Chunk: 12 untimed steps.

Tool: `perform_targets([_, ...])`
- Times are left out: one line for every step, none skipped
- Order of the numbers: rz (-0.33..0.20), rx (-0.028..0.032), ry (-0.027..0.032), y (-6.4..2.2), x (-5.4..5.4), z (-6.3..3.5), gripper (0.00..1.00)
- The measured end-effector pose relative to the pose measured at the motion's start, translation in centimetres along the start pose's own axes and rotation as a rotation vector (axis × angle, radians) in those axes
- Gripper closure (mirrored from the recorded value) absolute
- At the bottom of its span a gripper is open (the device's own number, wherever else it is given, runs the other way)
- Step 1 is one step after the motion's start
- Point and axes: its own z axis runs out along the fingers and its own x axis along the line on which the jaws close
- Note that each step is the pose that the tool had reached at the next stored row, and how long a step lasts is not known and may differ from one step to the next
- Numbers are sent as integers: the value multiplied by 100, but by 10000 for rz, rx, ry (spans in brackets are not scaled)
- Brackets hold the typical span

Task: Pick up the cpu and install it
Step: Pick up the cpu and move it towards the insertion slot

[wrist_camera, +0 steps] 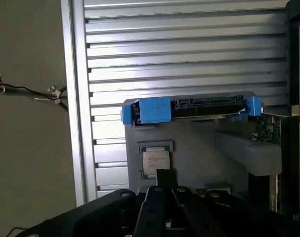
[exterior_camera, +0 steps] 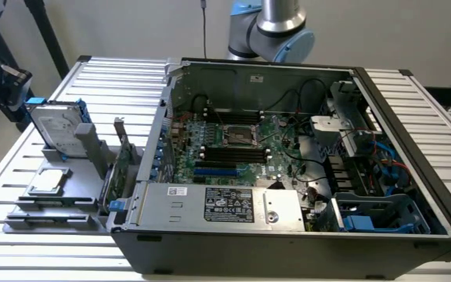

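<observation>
**CPU not picked up yet**

The cpu [exterior_camera: 47, 180] lies flat in the gray holder [exterior_camera: 53, 226], near the upright hard drive [exterior_camera: 56, 126]. Gripper [wrist_camera: 166, 174] hangs over it, jaws pressed together, holding nothing. Print on the chip's too tiny to read.

The exterior view looks obliquely down on the whole case [exterior_camera: 288, 252] from well back; the wrist view looks straight down, nearer, on the shared holder [wrist_camera: 199, 148] and cpu [wrist_camera: 155, 162].

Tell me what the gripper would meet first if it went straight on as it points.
Probably the cpu in its grey holder: the shut gripper points at its edge, though depth is unclear.
</observation>
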Motion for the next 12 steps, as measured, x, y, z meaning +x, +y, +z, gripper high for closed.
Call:
perform_targets([-1, 0, 0, 0, 0, 0, 89])
perform_targets([-1, 0, 0, 0, 0, 0, 88])
perform_targets([-1, 0, -1, 0, 0, 1, 88])
perform_targets([-1, 0, -1, 0, 0, 1, 83])
perform_targets([-1, 1, -1, 0, 0, 1, 83])
perform_targets([-1, 1, -1, 0, 0, 1, 76])
perform_targets([-2, 1, -1, 0, 0, 0, 70])
perform_targets([-2, 1, -1, 0, 0, 1, 64])
perform_targets([-2, 2, 0, 0, 0, 1, 58])
perform_targets([-2, 2, 0, 0, 0, 5, 58])
perform_targets([-2, 3, 0, -1, 0, 21, 53])
perform_targets([-2, 4, 0, -1, 1, 39, 53])
